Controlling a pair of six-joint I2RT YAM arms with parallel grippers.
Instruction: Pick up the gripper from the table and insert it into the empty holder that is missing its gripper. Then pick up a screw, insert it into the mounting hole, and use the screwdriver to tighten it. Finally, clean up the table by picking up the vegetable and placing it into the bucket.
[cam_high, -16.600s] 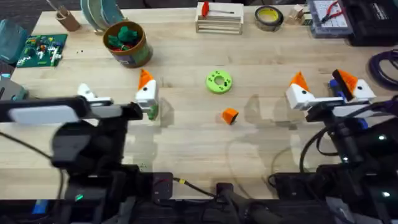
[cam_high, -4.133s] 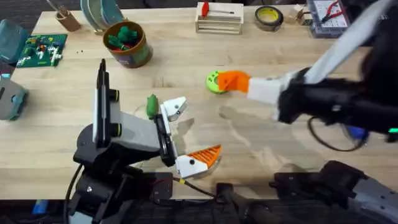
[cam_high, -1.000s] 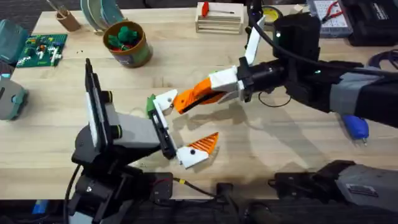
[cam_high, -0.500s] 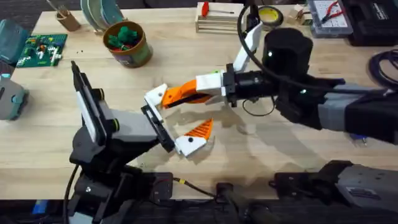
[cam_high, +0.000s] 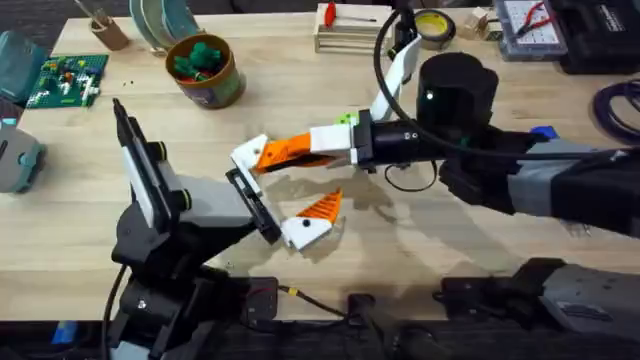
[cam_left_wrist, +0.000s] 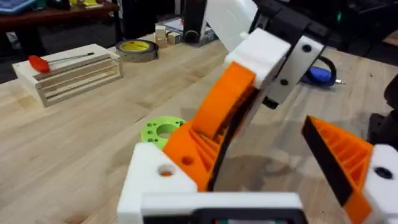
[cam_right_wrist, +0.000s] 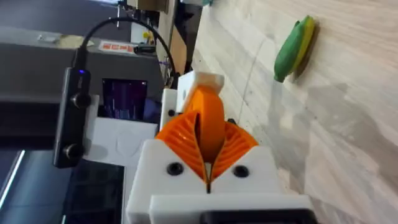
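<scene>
Reading left to right, my left gripper (cam_high: 284, 197) has its fingers apart, its bare holder (cam_high: 247, 152) meeting the orange wedge (cam_high: 287, 152) clamped in my right gripper (cam_high: 296, 152); I judge insertion underway, with screw, tightening and vegetable (cam_right_wrist: 292, 48) left.

Right claw (cam_high: 268, 153) clamped, tip against spread left claw (cam_high: 285, 188).

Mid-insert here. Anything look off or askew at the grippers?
The left gripper's fingers are mismatched: one carries an orange ribbed wedge, the other is a bare white plastic finger base. The right gripper is shut on the small loose orange wedge, held at that bare base; whether it sits square cannot be told.
</scene>
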